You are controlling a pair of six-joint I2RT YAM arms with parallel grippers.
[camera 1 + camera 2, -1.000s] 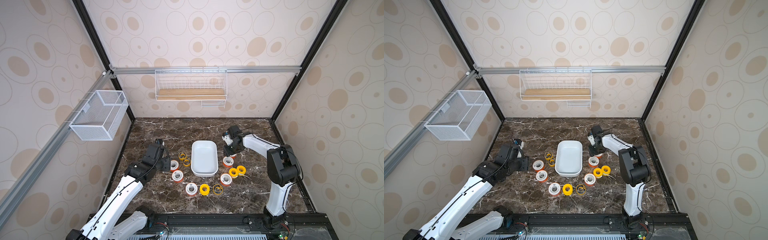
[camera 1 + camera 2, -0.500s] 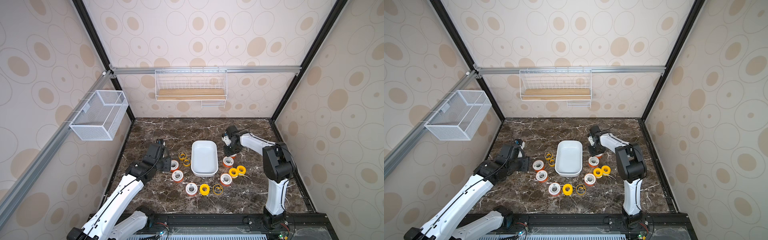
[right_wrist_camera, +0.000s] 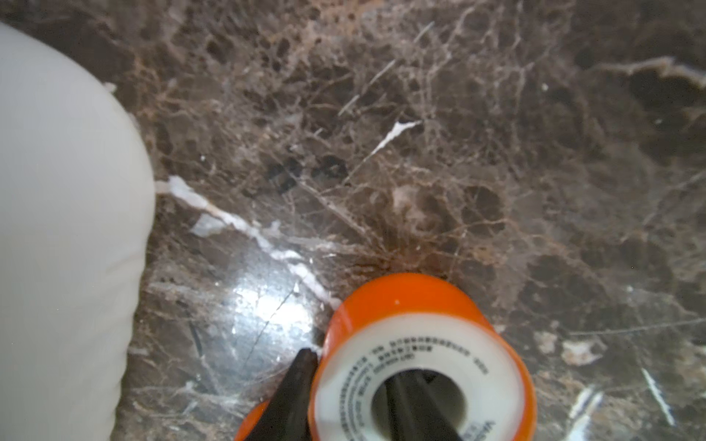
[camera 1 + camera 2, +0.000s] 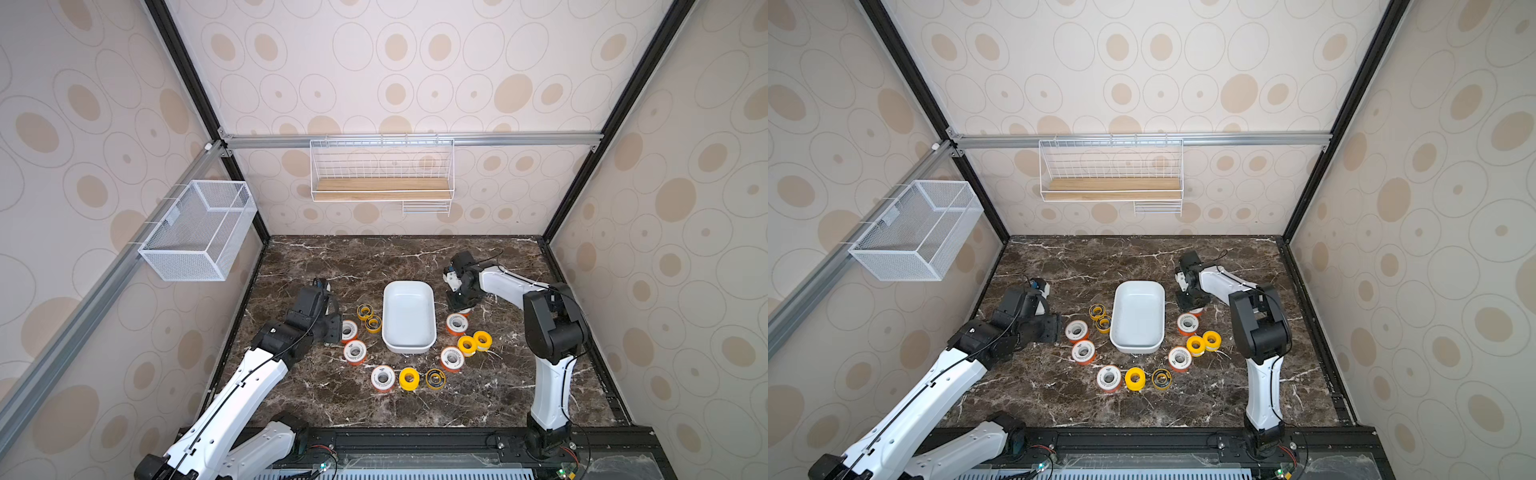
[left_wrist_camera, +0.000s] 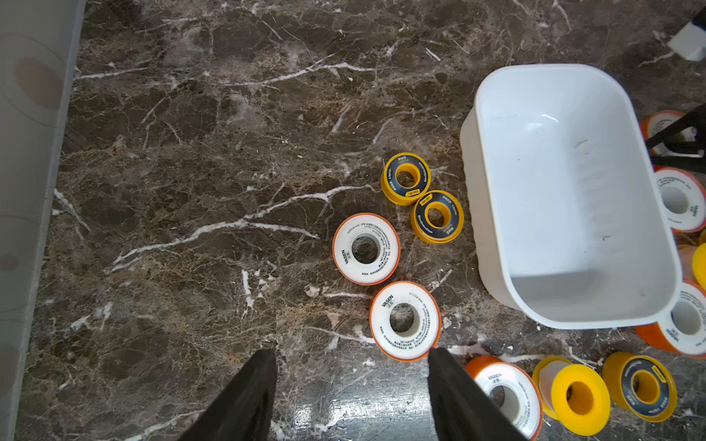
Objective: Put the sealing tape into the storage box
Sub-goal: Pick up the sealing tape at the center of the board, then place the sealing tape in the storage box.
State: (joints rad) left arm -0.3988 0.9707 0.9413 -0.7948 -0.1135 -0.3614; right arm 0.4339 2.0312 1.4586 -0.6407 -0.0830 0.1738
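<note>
Tape spool point(image 3: 420, 343) sits on the bench point(image 3: 420, 152), just beside the storage box point(image 3: 57, 229); right fingers point(image 3: 290, 397) straddle its wall, one in the hole, clamped or not, can't tell; left fingers point(image 5: 244, 397) hang spread.

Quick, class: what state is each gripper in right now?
Left gripper: open, empty.
Right gripper: jaws straddle the wall of a white-and-orange spool; grip cannot be told.

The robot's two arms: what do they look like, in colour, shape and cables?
The left arm and the right arm have smooth white shells, black joints and thin black cables along the outside. The left gripper and the right gripper end in flat, tapering black fingers.
</note>
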